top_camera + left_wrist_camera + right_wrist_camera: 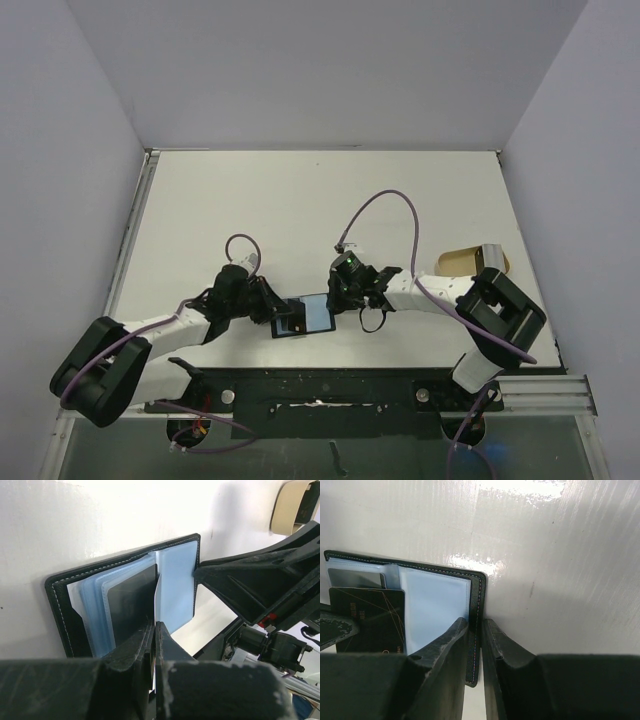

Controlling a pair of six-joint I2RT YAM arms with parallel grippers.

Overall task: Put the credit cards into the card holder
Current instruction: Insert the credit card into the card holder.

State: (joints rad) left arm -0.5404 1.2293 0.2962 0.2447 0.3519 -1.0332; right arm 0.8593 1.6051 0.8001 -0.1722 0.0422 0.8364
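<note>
Left gripper clamped tight on a dark card over the open wallet, right gripper pinched narrow on its cover edge; the wallet sits between them. Dark card is not yet in a sleeve. Glossy white table, plain pale walls on three sides.

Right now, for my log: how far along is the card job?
Done: the black fold-over card holder lies open, a grey card among its pale blue sleeves. In hand: the right gripper clamps its cover edge; the left gripper is shut on a dark card. Left: the tan tray's contents are unclear; more cards may remain.
</note>
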